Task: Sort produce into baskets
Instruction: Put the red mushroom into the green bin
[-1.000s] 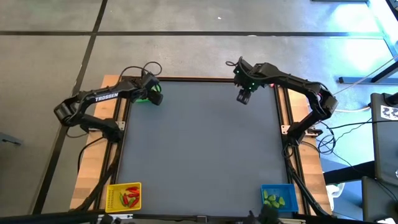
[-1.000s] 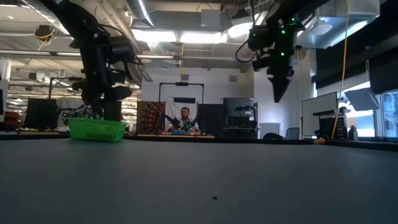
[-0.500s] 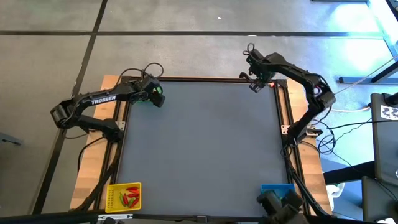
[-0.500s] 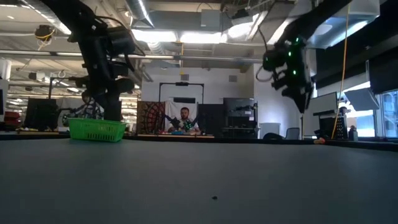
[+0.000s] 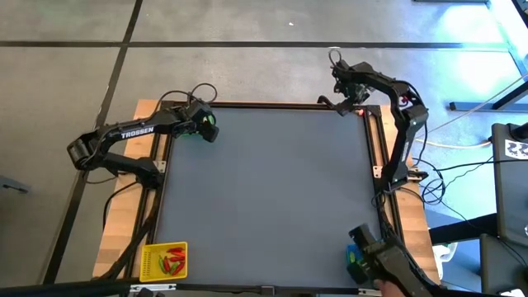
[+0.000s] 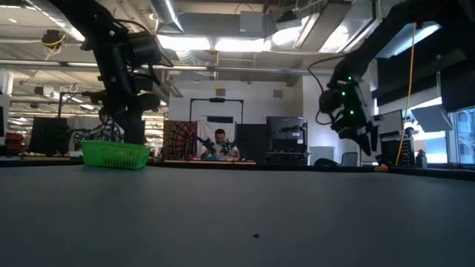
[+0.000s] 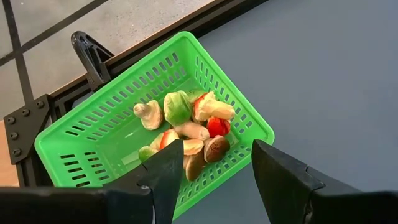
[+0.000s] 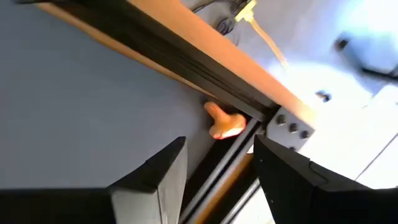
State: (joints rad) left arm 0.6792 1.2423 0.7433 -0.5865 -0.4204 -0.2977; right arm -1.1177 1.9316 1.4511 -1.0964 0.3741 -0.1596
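My left claw (image 7: 211,180) hangs spread and empty above the green basket (image 7: 93,124) of produce (image 7: 186,124). My right claw (image 8: 221,180), spread, faces an orange piece (image 8: 222,121) at the bench's (image 5: 264,181) upper-right corner.

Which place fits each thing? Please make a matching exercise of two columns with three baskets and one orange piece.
Things:
1. green basket
2. yellow basket
3. blue basket
4. orange piece

Places:
A. near left corner, holding red pieces
B. under the left end effector
C. table's far right corner, by the frame
D. near right corner

Pairs: 1-B, 2-A, 3-D, 4-C
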